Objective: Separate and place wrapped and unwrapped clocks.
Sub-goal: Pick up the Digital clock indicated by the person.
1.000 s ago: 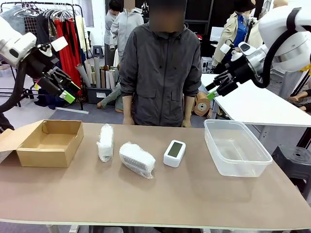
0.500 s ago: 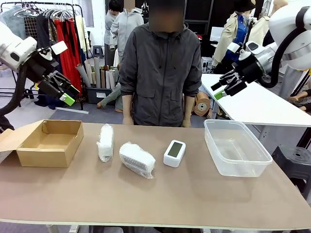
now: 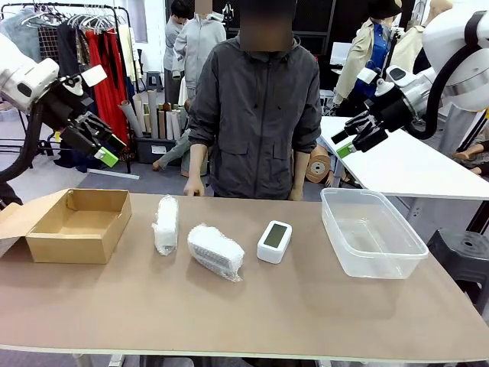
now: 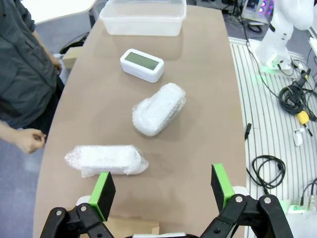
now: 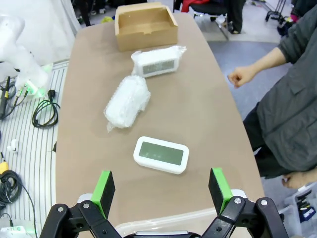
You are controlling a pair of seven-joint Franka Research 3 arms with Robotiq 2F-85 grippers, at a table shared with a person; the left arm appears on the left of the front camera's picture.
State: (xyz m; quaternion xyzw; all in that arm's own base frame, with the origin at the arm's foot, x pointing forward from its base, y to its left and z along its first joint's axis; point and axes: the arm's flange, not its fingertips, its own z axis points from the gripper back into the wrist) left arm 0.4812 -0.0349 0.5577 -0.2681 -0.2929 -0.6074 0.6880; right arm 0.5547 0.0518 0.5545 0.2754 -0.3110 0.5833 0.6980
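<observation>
Tabletop (image 3: 290, 306) unchanged; person's hand (image 3: 193, 186) has risen

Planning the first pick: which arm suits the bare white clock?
Right, likely: the bare clock lies nearest the clear tub, and the open right tool points at it; the left tool hovers by the cardboard box.
</observation>
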